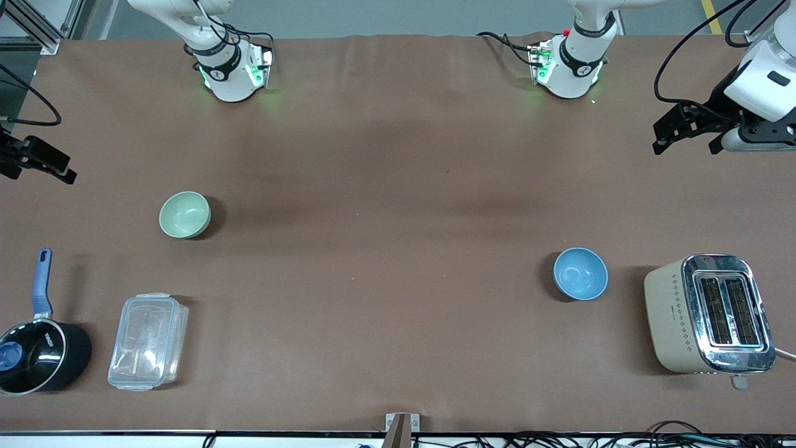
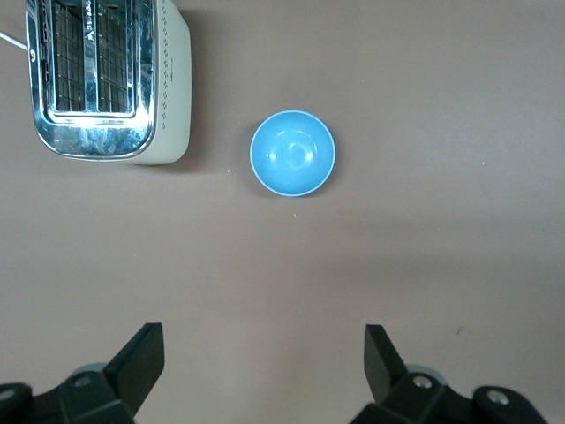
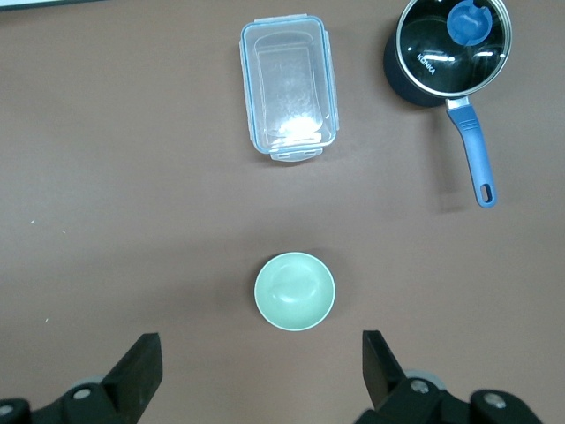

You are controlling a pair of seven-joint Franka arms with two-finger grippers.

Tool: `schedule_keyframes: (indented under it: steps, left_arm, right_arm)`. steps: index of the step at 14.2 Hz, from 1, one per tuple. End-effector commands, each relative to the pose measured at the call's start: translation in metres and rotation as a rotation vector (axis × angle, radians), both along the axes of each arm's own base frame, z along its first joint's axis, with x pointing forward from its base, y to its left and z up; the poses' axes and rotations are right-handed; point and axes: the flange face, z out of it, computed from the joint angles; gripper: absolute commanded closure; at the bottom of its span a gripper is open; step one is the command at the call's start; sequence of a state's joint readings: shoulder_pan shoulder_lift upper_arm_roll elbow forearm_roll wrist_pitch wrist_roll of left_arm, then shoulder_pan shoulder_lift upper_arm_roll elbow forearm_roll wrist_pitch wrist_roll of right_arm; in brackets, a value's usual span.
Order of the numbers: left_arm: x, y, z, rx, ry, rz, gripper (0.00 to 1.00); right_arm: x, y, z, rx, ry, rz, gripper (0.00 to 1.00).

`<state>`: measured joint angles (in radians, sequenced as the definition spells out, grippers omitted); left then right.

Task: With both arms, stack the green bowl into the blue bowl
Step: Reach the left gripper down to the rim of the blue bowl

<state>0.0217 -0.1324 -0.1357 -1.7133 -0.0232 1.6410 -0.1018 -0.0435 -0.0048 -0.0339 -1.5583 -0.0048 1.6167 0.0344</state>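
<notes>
The green bowl [image 1: 185, 214] stands upright and empty on the brown table toward the right arm's end; it also shows in the right wrist view [image 3: 295, 291]. The blue bowl [image 1: 580, 273] stands upright and empty toward the left arm's end, beside the toaster; it also shows in the left wrist view [image 2: 292, 152]. My right gripper [image 1: 37, 173] [image 3: 262, 355] is open and empty, high over bare table at its end. My left gripper [image 1: 687, 147] [image 2: 265, 355] is open and empty, high over bare table at its end. Neither gripper touches a bowl.
A beige and chrome toaster [image 1: 709, 314] stands beside the blue bowl at the left arm's end. A black saucepan with a blue handle [image 1: 40, 354] and a clear plastic container [image 1: 148, 341] stand nearer to the front camera than the green bowl.
</notes>
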Motion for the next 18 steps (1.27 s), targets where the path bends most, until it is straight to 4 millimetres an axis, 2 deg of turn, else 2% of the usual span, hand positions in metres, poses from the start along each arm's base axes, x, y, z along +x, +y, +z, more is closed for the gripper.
schedule_keyframes:
  steps: [1, 4, 5, 7, 9, 14, 16, 18]
  left_arm:
    - [0.001, 0.002, 0.005, 0.004, 0.018, -0.007, 0.00]
    - [0.014, 0.003, 0.003, 0.008, 0.022, -0.009, 0.00]
    - [0.024, 0.004, -0.004, 0.020, 0.033, -0.010, 0.00]
    - [0.042, 0.004, -0.033, 0.025, 0.064, -0.017, 0.00]
    - [0.068, 0.006, -0.084, 0.069, 0.046, -0.021, 0.00]
    - [0.105, 0.010, -0.245, 0.025, -0.033, -0.015, 0.00]
    - [0.117, 0.020, -0.299, 0.010, -0.052, -0.002, 0.00]
    - [0.126, 0.027, -0.341, -0.001, -0.075, 0.005, 0.00]
  right_arm:
    - [-0.004, -0.004, -0.003, -0.005, -0.013, -0.015, 0.00]
    - [-0.005, 0.001, -0.003, -0.004, -0.007, 0.008, 0.00]
    - [-0.005, 0.000, -0.003, -0.004, -0.005, 0.018, 0.00]
    - [-0.004, 0.000, -0.003, -0.006, -0.011, 0.040, 0.00]
    - [-0.004, 0.000, 0.004, -0.008, -0.023, 0.041, 0.00]
    - [0.000, 0.002, 0.021, -0.017, -0.055, 0.076, 0.00]
    - [-0.001, 0.002, 0.020, -0.016, -0.047, 0.076, 0.00]
    - [-0.005, 0.005, 0.015, -0.007, -0.002, 0.070, 0.00]
